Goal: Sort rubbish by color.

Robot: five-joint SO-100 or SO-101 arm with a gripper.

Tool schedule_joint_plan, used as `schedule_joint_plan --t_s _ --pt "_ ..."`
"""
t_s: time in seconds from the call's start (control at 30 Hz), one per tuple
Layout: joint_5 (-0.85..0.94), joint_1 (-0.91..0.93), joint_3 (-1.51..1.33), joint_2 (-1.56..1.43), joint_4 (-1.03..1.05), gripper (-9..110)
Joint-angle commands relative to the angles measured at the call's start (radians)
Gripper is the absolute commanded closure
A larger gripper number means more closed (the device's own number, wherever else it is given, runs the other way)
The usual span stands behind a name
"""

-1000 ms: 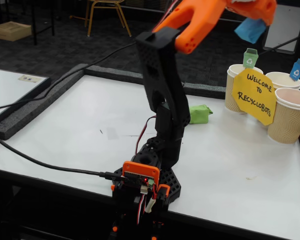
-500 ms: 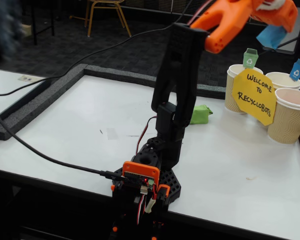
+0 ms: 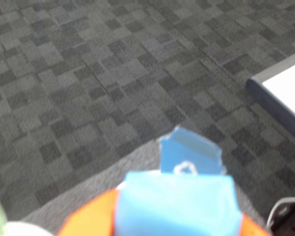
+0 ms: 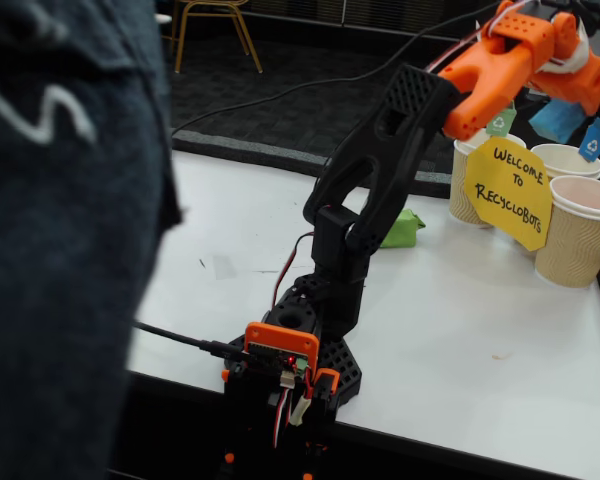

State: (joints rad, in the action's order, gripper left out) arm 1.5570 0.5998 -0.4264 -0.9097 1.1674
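My orange gripper [image 4: 566, 104] is high at the right in the fixed view, shut on a blue crumpled lump of rubbish [image 4: 557, 120]. The lump hangs just above and behind the beige cup with the blue tag [image 4: 566, 160]. In the wrist view the blue lump [image 3: 174, 201] fills the bottom centre between the orange fingers [image 3: 88, 219]. The cup's blue tag [image 3: 189, 152] shows right behind it. A green lump [image 4: 403, 228] lies on the white table [image 4: 480, 330] behind the arm's black links, partly hidden by them.
A cup with a green tag [image 4: 472, 165] and a cup with an orange tag [image 4: 578, 232] flank the blue-tagged one behind a yellow sign [image 4: 508, 192]. A person in dark clothes [image 4: 70, 240] blocks the left of the fixed view. Carpet [image 3: 88, 73] lies beyond the table.
The arm has swung right and lowered the blue lump toward the blue-tagged cup. A person in dark clothes has come into the left of the fixed view.
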Motion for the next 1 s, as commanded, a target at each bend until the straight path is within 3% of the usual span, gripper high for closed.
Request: schedule_joint_plan --t_s 0.0,0.17,0.37,0.53,0.73,0.97 --pt "0.051 0.055 0.163 -0.025 -0.072 101" --pt "0.052 0.063 0.163 -0.023 -0.078 100" --pt "0.052 0.063 0.163 -0.026 -0.032 81" --pt "0.049 0.063 0.167 -0.029 -0.009 79" --pt "0.049 0.063 0.179 -0.034 -0.003 79" --pt "0.034 0.051 0.192 -0.155 0.210 93"
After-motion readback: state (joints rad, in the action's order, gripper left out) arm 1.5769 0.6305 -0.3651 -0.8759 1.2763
